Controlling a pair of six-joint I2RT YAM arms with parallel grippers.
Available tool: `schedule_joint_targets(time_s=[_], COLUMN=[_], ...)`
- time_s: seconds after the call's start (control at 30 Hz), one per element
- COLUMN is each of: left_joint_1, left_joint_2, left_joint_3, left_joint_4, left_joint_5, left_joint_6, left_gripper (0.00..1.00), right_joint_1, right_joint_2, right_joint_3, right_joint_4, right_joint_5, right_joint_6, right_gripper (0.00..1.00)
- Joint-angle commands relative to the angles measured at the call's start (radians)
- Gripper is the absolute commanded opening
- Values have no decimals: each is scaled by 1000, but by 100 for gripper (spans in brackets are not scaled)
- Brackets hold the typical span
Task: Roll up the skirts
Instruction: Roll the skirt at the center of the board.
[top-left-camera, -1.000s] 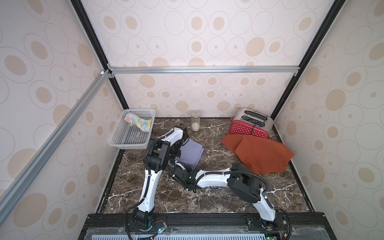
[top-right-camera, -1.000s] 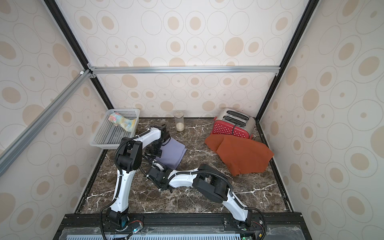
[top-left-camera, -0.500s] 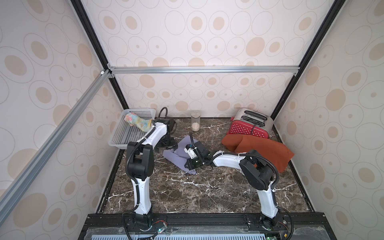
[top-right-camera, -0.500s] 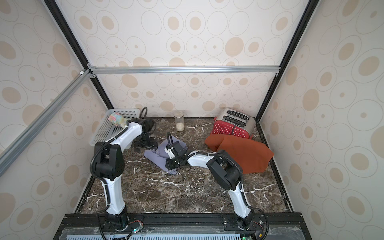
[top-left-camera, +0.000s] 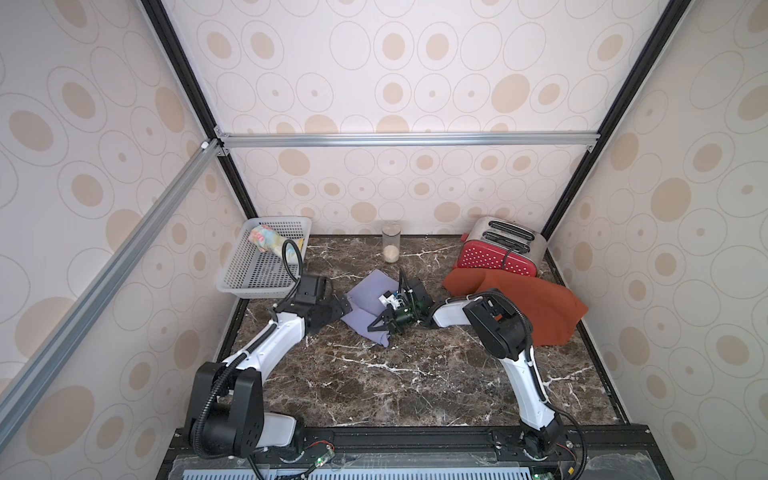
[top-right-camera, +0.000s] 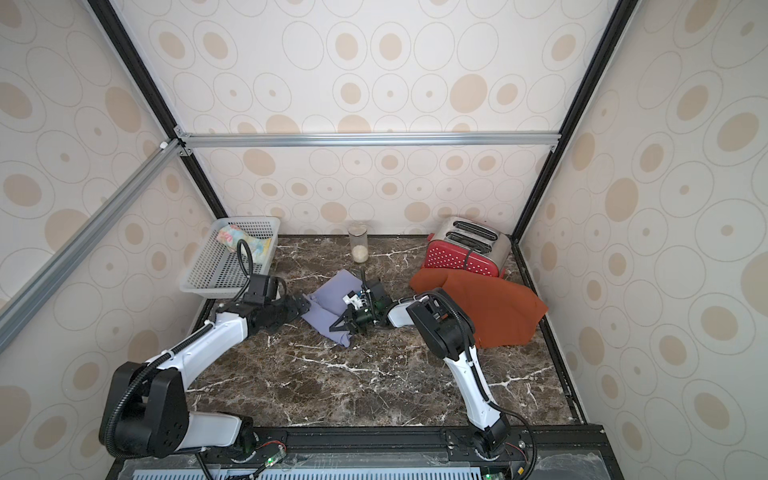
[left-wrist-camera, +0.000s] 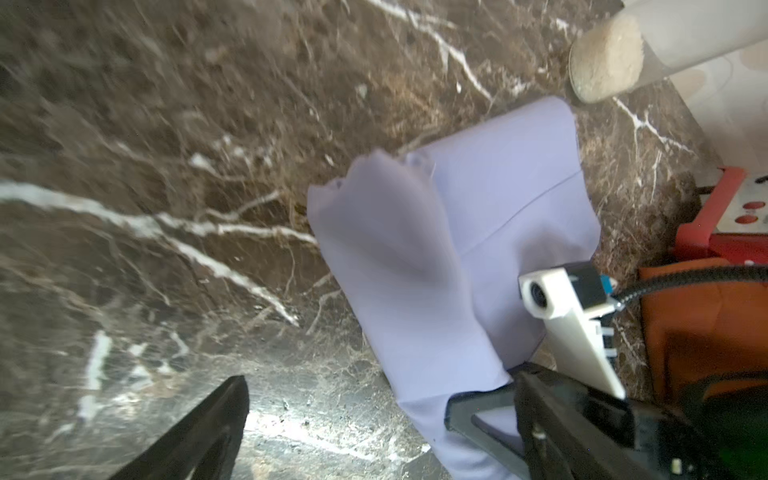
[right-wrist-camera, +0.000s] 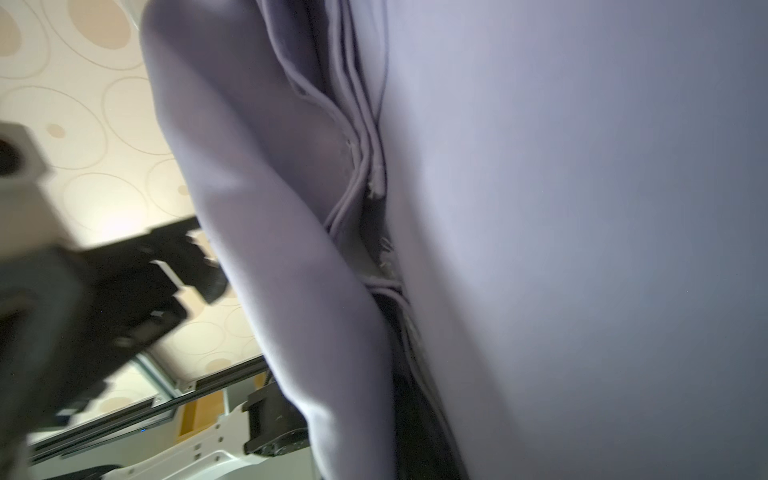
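Can see a purple skirt (top-left-camera: 365, 299) bunched in thick folds near the middle of the table (top-left-camera: 395, 374), between the two grippers. Can see the right gripper (top-left-camera: 374, 326) lying on top of that skirt, closed to a point and pinching a fold. Hard to see the pinch itself: the right wrist view gives mostly blurry purple cloth, very close, filling all but the left side, with layered edges running down into a dark gap. Can see the left gripper (top-left-camera: 343, 307) just beside the skirt's edge on the basket side, jaws spread wide, holding nothing. Can pick out only one black fingertip (left-wrist-camera: 216, 419) plainly in the left wrist view; cannot sort the other from the right gripper's black parts. Cannot tell about any touch between the left gripper and the cloth. Can see an orange skirt (top-left-camera: 536, 305) spread flat right in front of the toaster (top-left-camera: 496, 251), partly hidden behind the right arm. Can see a floral skirt (top-left-camera: 268, 242) rolled up at the far end of the basket (top-left-camera: 257, 278), one end crossed by the left arm's black cable. Can see a jar (top-left-camera: 390, 246) by the back wall, near the purple skirt's far corner, cut off by the frame edge in the left wrist view.
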Motion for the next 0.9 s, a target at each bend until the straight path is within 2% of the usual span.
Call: schedule_joint_targets(time_s=[0.0,0.13,0.3,0.37,0.4,0.43,0.47,0.53,0.63,0.67,0.77,0.87], left_joint_1=[-12,-25,-30,-42,-50,-55,-59,-61,-67,-71,-80,-81], left_joint_2=[13,111,234,274,295,313,333,372,419,439,514,591], left_joint_3=[-74,-125,-35,15,48,79,105,160,272,314,454,564], left_joint_4=[294,420,354,300,258,218,180,91,-97,-164,-342,-485], left_joint_5=[40,70,29,-15,-41,-69,-88,-129,-220,-247,-293,-299], left_joint_6=[-99,-183,-191,-188,-183,-178,-178,-178,-148,-131,-45,42], left_gripper=[99,99,98,92,87,77,65,36,16,14,9,7], right_joint_1=[-4,-6,-6,-8,-9,-9,-10,-12,-19,-19,-20,-20], right_joint_2=[10,15,37,47,52,55,58,58,40,24,-60,-173], right_joint_3=[-3,1,-5,-10,-10,-13,-13,-20,-35,-41,-41,-74], right_joint_4=[99,108,181,209,221,228,229,220,164,118,-138,-319], right_joint_5=[-70,-80,-105,-109,-109,-109,-110,-99,-71,-56,42,245], right_joint_6=[116,131,200,222,231,238,239,234,183,141,-91,-303], right_gripper=[0,0,0,0,0,0,0,0,1,6,33,53])
